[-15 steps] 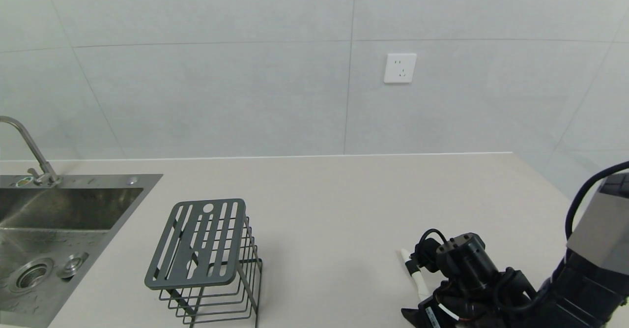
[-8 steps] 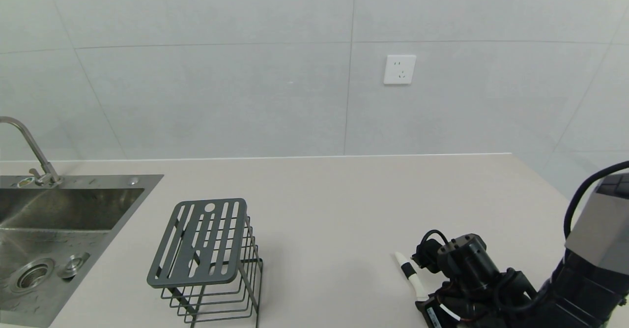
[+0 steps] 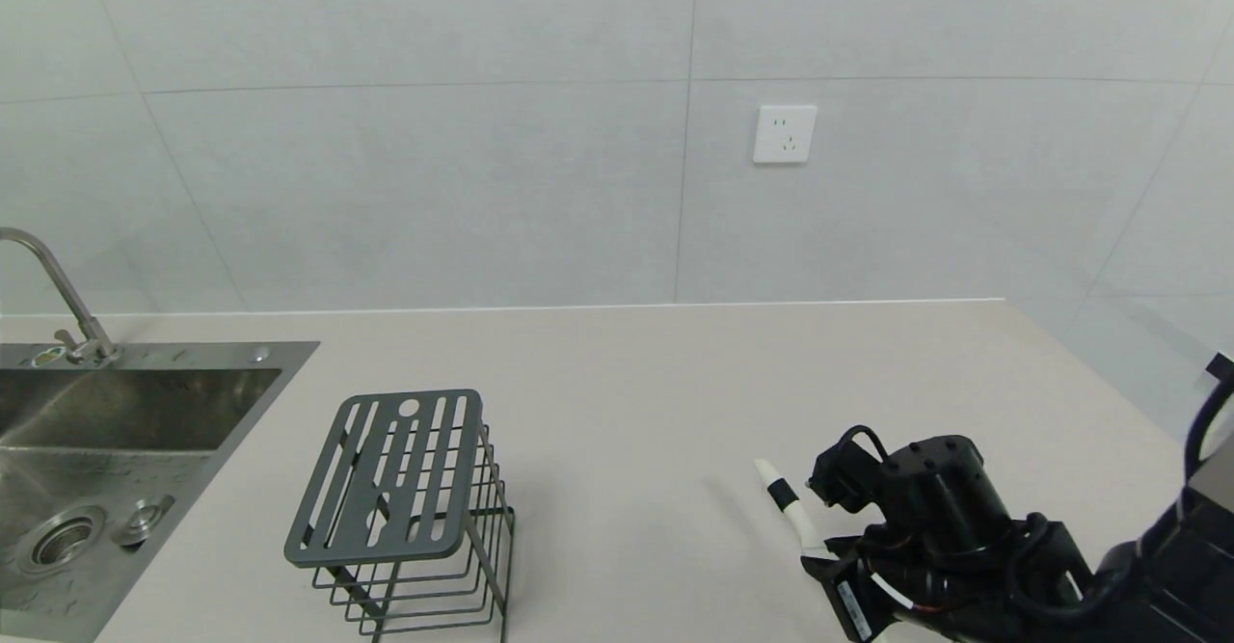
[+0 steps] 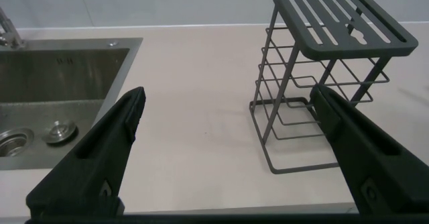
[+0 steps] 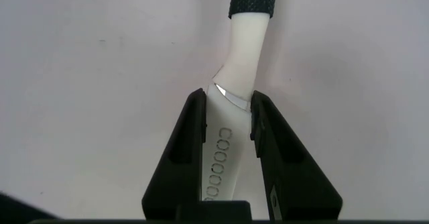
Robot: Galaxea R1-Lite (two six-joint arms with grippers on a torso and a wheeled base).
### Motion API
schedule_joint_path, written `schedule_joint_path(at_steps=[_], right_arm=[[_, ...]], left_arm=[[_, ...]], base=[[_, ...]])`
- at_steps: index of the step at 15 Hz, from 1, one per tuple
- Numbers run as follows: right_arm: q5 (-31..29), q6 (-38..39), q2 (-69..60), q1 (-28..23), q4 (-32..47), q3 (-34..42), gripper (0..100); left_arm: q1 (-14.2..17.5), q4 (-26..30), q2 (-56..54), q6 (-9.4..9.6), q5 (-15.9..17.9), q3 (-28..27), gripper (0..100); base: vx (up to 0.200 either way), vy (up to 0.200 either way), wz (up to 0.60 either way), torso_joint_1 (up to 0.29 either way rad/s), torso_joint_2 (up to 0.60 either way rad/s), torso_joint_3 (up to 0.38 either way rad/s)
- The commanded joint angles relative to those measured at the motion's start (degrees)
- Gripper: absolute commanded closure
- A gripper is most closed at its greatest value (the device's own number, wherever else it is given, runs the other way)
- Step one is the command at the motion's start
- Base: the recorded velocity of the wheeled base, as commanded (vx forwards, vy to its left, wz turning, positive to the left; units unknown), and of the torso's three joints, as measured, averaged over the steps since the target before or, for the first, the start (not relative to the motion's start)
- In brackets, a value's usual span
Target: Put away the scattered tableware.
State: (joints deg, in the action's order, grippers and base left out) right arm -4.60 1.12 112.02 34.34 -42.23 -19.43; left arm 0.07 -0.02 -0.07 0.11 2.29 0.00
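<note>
A wall of large pale grey tiles, bearing a white socket right of centre, rises behind a light beige countertop, with a steel sink and its faucet at the left.

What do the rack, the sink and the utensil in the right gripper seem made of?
The rack looks like metal wire with a matte dark grey coating: thin rigid rods, slotted top plate. The sink looks like brushed stainless steel, dully reflective. The utensil has a smooth white body, plastic or ceramic, I can't tell which, and a black knurled band.
</note>
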Motion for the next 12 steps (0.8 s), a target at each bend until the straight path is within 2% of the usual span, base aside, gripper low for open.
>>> schedule_joint_path(at_steps=[1, 2, 4, 6, 9, 12], right_arm=[[1.8, -1.9, -7.0, 0.6, -0.6, 1.6, 100], [3.3, -2.5, -8.3, 0.6, -1.1, 1.9, 100], [13.7, -4.6, -9.0, -0.7, -8.9, 2.7, 100], [20.5, -8.9, -8.4, -2.5, -15.8, 5.9, 100], [37.0, -20.7, -8.1, -6.0, -18.2, 8.3, 100], [41.9, -25.0, -7.6, -8.5, -17.7, 8.3, 100]], left_arm=[[0.0, -0.2, 0.1, -0.02, 0.0, 0.0, 0], [0.0, -0.2, 0.1, -0.02, 0.0, 0.0, 0], [0.0, -0.2, 0.1, -0.11, 0.1, 0.0, 0], [0.0, -0.2, 0.1, -0.2, 0.1, 0.0, 0], [0.0, -0.2, 0.1, -0.02, 0.2, 0.0, 0], [0.0, -0.2, 0.1, -0.11, 0.2, 0.0, 0]], base=[[0.0, 0.0, 0.0, 0.0, 0.0, 0.0], [0.0, 0.0, 0.0, 0.0, 0.0, 0.0], [0.0, 0.0, 0.0, 0.0, 0.0, 0.0], [0.0, 0.0, 0.0, 0.0, 0.0, 0.0], [0.0, 0.0, 0.0, 0.0, 0.0, 0.0], [0.0, 0.0, 0.0, 0.0, 0.0, 0.0]])
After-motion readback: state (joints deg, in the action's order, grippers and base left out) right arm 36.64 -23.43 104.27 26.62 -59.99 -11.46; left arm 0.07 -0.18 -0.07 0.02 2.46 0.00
